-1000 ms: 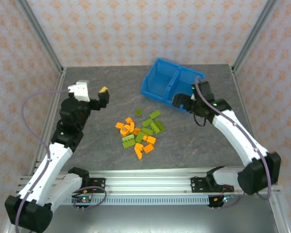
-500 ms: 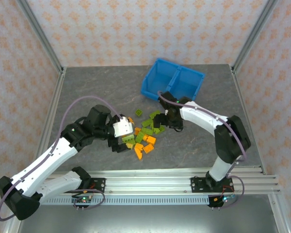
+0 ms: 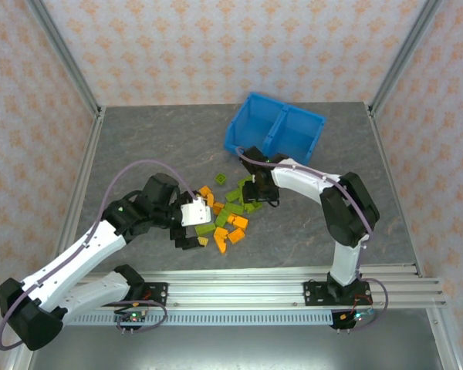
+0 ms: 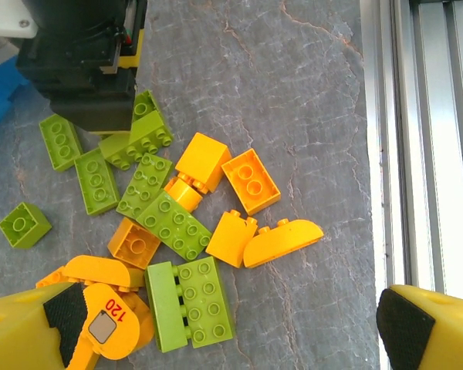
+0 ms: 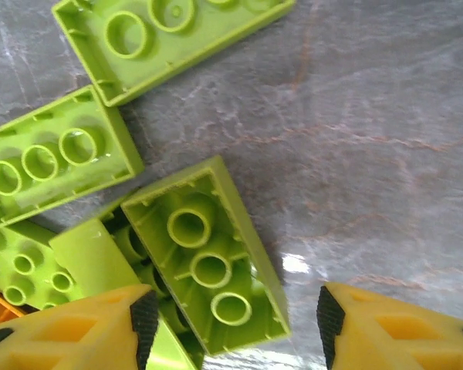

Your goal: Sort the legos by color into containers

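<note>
The legos (image 3: 225, 212) lay in one loose heap of orange and lime at the middle of the table, mixed together, with the blue bin (image 3: 278, 127) near them at 1 o'clock and turned askew. My right gripper (image 5: 231, 331) hung low over the heap's 1 o'clock edge, jaws about half open to either side of a lime brick (image 5: 208, 270) lying hollow side up. Other lime bricks touched it at 9 and 10 o'clock. I judged the step to be picking this one. To do it well I would centre on its long sides, come down until the pads cleared its rim, and close slowly so that the neighbours were not dragged along, then lift straight before swinging towards one compartment. My left gripper (image 4: 231, 339) hovered over the heap's 7 o'clock edge, jaws wide and holding nothing, with a pair of lime bricks (image 4: 189, 301) and a rounded orange piece (image 4: 282, 243) below. The table top (image 3: 139, 146) was grey and veined like stone, smooth enough, I thought, for bricks to slide. Peach patterned walls (image 3: 216, 46) closed the cell, and an aluminium rail (image 3: 239, 281) ran along 6 o'clock
</note>
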You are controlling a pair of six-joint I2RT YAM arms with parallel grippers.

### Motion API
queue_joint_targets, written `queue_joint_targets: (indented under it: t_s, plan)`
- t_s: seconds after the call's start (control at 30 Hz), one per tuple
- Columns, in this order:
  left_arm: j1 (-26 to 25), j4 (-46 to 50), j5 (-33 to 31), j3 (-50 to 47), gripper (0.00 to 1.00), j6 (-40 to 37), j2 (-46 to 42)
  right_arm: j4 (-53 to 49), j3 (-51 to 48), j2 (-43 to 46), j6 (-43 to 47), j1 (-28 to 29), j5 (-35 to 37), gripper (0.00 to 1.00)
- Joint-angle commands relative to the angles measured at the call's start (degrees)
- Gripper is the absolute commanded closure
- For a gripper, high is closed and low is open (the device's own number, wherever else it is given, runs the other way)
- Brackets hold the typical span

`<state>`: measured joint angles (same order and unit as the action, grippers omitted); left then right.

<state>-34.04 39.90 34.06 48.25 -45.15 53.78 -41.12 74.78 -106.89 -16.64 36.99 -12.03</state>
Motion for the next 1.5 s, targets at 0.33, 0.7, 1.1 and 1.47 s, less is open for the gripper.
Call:
queue_joint_targets:
  t_s: [0.33, 0.7, 1.1, 1.47]
  plan:
    - [-0.24, -3.13, -0.48, -1.50, 0.00, -1.08, -2.10, -0.34, 1.45, -5.58, -0.94, 1.06, 1.89, 0.51]
    - [-0.24, -6.89, -1.08, -3.45, 0.00, 0.61, -4.56, -2.36, -3.60, 3.67, -4.73, 1.06, 8.12, 0.54]
    - [-0.24, -12.35, -2.60, -4.79, 0.00, 4.85, -6.32, -2.90, 4.17, 5.36, -6.00, 5.65, 1.39, 0.51]
    - [-0.24, -13.53, -4.09, -5.21, 0.01, 5.99, -5.45, -9.83, 5.97, 1.12, 1.09, 5.61, 16.38, 0.46]
